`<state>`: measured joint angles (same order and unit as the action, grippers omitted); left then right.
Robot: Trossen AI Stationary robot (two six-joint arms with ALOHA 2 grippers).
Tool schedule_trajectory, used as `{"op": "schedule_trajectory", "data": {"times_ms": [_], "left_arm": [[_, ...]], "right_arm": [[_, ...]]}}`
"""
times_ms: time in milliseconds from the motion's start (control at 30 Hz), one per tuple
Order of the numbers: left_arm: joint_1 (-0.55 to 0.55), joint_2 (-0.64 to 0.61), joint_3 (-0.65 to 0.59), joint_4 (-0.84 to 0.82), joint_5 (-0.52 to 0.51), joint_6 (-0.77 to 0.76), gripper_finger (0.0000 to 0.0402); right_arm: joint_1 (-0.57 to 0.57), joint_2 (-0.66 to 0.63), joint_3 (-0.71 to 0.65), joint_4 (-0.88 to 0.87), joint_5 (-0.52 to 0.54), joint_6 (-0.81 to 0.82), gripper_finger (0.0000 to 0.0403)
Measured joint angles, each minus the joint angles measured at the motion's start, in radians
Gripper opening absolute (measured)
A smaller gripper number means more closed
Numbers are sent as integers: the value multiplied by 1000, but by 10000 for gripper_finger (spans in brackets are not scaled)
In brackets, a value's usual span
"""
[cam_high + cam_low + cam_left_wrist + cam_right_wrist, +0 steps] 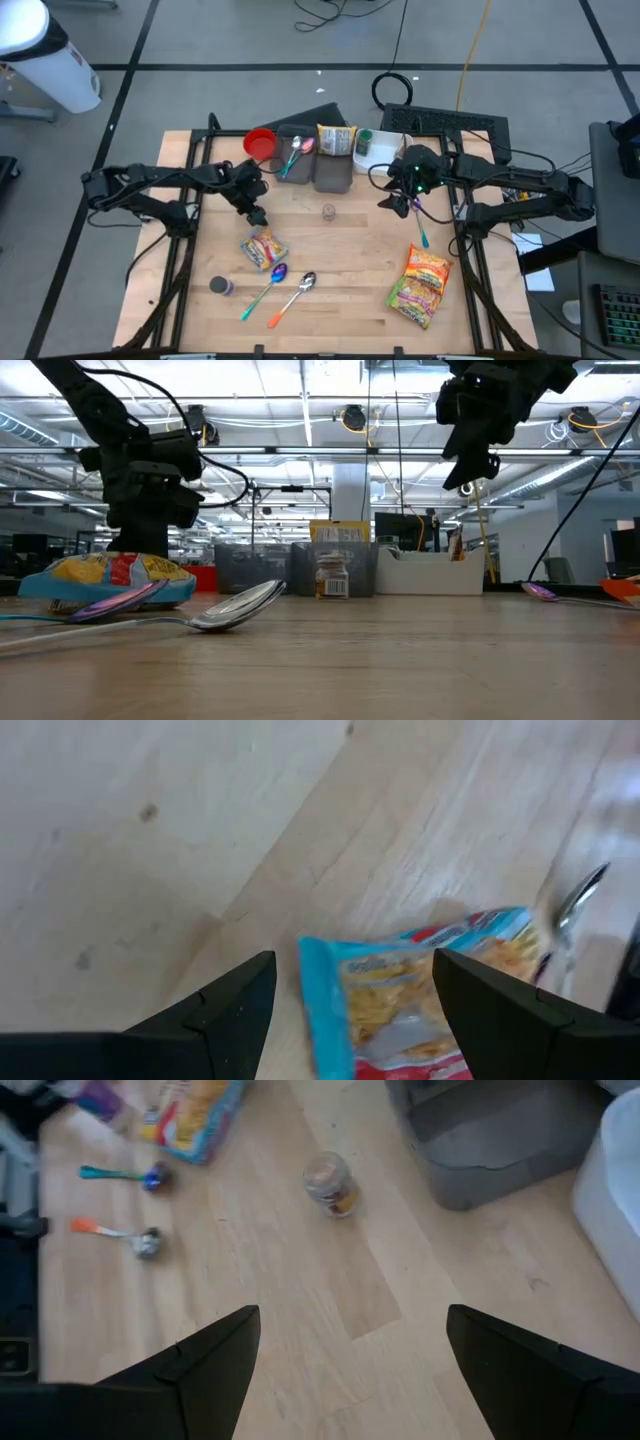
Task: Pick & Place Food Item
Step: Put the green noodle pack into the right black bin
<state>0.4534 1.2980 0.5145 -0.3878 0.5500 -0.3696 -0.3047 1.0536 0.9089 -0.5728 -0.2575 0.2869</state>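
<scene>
High view: wood bench [340, 250] fills the middle, both arms reaching in from the sides. Along the far edge sit two grey bins [315, 165], a red cup [260, 143] and a white tub [385, 148]. An orange and a green noodle bag [420, 285] lie near the right front, well apart from either arm.

Left end effector [256, 213] hangs just behind the small snack pack [263, 248], blue-edged with a red and yellow print, left of centre. In the left wrist view the fingers [500, 1005] are spread wide, empty, with the pack between them but lower down. No contact visible.

Right end effector [402, 200] is held high right of centre, fingers apart in its wrist view, nothing in them. Moving.

Smaller stuff: two spoons [285, 290] lie just in front of the pack, one close against it. A purple spoon [420, 228] lies below the right arm. A small jar [328, 211] stands mid-bench, and a small dark jar [220, 286] near the left front.

Step, as I read it: left arm backing away from the pack, leaving it on the table. Next move calls for the left arm to rise and pull back, with the pack left where it lies. Risk: the pack is flat and crinkly and may slide, or the adjacent spoon gets nudged.
</scene>
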Motion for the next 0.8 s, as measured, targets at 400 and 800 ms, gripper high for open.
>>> {"op": "schedule_trajectory", "data": {"times_ms": [400, 800], "left_arm": [[18, -173, 1, 51, 24, -75, 273], [-51, -274, 270, 84, -139, -116, 273]], "right_arm": [[143, -23, 0, 39, -113, 93, 313], [292, 184, 231, -127, -287, -122, 307]]}}
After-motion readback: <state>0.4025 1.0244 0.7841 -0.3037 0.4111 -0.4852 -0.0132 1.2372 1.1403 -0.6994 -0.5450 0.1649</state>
